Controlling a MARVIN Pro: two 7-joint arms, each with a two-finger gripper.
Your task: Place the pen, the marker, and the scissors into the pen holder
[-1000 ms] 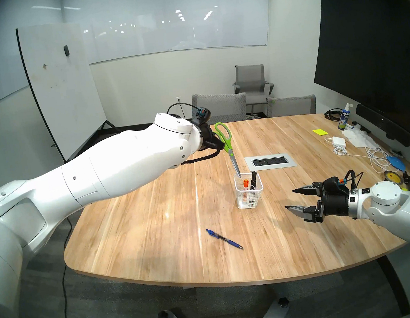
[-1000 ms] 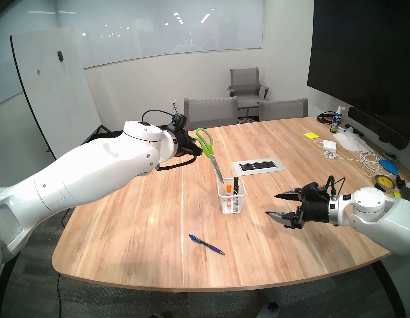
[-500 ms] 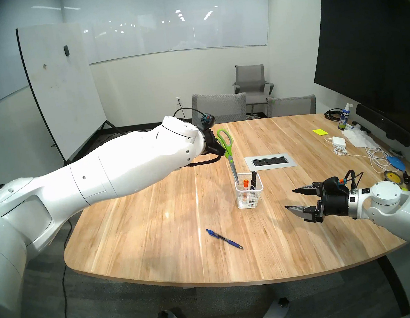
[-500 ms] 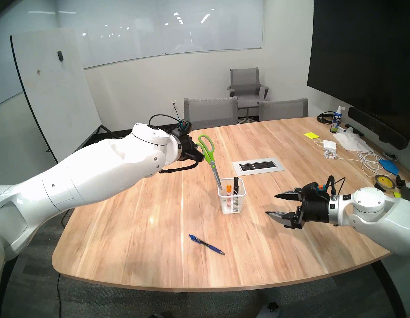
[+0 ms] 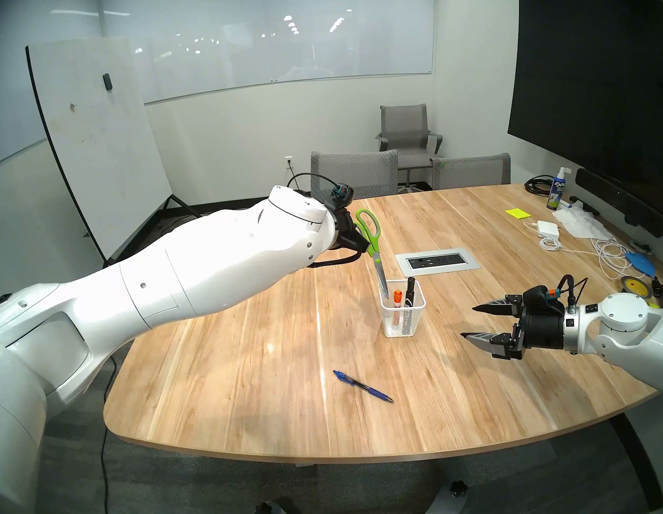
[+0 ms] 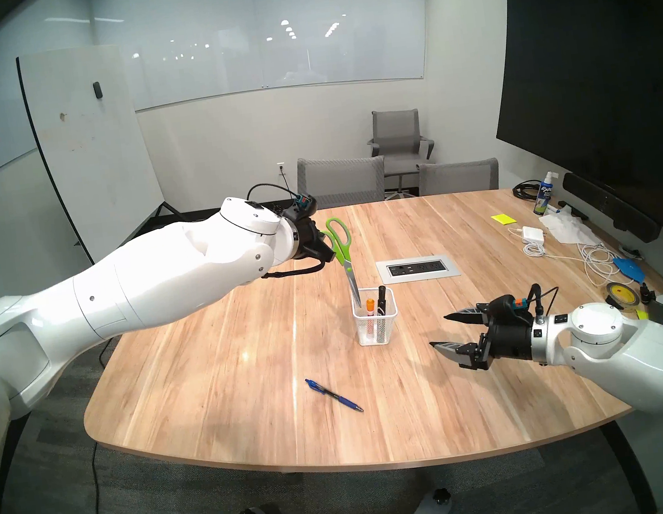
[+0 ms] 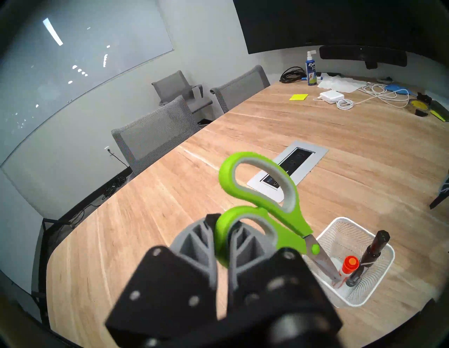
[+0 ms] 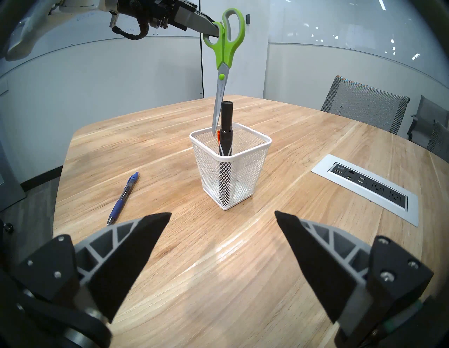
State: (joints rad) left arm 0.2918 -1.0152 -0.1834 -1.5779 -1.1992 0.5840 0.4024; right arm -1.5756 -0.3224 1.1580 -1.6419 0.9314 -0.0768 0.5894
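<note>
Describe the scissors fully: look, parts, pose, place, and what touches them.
The scissors have lime-green loop handles lined with grey, a green pivot and silver metal blades, closed. They hang near upright, handles up, tips just inside the pen holder beside the black marker. The left gripper is shut on the smaller loop. Whether the tips touch the mesh cannot be told.

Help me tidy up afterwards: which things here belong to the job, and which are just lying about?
Job:
scissors
pen holder
black marker
pen

Lying about:
spray bottle
sticky notes
charger
white cable
tape roll
</note>
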